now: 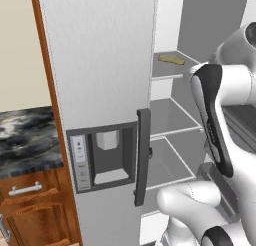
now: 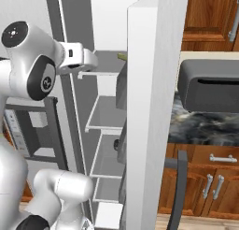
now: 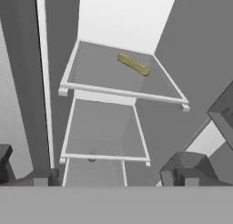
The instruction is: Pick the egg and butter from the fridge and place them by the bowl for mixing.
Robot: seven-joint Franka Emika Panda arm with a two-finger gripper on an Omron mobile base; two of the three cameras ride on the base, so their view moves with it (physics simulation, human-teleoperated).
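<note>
My fingers (image 3: 109, 175) stand spread apart and hold nothing, poised at the open front of the fridge (image 1: 100, 65).

Risks, as I judge them:
- The butter (image 3: 133, 64) lies flat and thin toward the back of the upper shelf (image 3: 104, 73). Coming in too low, I would strike the shelf's front lip; coming in too steep, my tips would skid off the stick and push it against the fridge's rear wall.
- The open door sits close beside my arm in the right base view, so a wide swing on the way out could clip it.

Contents:
- Upper shelf: the butter, alone.
- The shelf below (image 3: 102, 132): bare, with a small dark round object on the next shelf down that I cannot identify.
- I cannot locate the egg.
</note>
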